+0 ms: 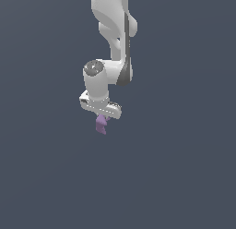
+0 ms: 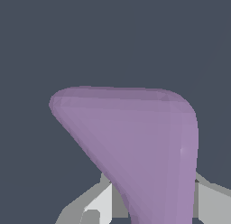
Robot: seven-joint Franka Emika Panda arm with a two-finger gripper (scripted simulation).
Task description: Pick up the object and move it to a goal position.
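Wrist view shows the light-purple object filling the frame, pinched between the closed fingers of the hand, so carry it steadily, without jerks, toward the goal.

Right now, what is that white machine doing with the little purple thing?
A white robot arm is carrying a small light-purple chunk. Its gripper points downward and is closed on the chunk, which sticks out below it. In the wrist view the purple piece fills much of the picture, sitting between the grey fingers. Around it there is only a plain dark background, and no goal marker shows, so how far it has to go cannot be told.
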